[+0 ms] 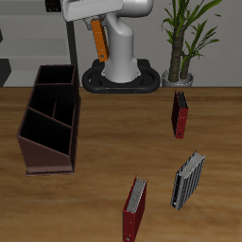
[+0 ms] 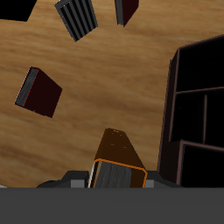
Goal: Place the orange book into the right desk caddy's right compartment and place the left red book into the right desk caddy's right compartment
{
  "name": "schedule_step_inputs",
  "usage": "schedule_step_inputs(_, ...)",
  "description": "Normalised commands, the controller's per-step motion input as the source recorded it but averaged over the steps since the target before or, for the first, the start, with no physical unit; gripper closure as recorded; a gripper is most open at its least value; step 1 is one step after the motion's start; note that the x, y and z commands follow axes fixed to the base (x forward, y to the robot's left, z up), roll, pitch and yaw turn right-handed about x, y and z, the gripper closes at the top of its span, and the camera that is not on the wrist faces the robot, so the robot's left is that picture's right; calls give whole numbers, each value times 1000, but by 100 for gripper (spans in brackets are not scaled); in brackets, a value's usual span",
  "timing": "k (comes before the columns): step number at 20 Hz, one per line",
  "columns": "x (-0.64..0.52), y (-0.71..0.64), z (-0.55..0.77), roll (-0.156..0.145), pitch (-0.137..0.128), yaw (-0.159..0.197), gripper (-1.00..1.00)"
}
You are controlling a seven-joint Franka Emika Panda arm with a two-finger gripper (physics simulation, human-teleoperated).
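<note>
The gripper (image 2: 112, 178) is clamped on the orange book (image 2: 116, 157), holding it high near the robot's base, just beside the right desk caddy (image 1: 49, 118) but not yet over it. The left red book (image 1: 180, 114) stands on the table, well apart from the caddy. I reckon the carry should end squarely above the right compartment, book edge-down, before lowering between its walls.

The arm (image 1: 113, 14) bends high across the top centre of the exterior frame, raised well above the table; its pincer (image 2: 118, 175) grips the orange book (image 2: 118, 153) from above
</note>
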Motion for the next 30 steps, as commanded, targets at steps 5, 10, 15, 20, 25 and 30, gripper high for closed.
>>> schedule_step_inputs(5, -43, -531, 39, -16, 21, -29, 100)
schedule_step_inputs(10, -109, -652, 52, -3, 4, 0, 100)
schedule_step_inputs(15, -69, -361, -32, 14, 24, -18, 100)
schedule_step_inputs(20, -116, -546, 33, -7, -3, -8, 100)
schedule_step_inputs(25, -62, -451, -51, -39, -3, -18, 100)
schedule_step_inputs(30, -64, -286, -53, -27, 0, -18, 100)
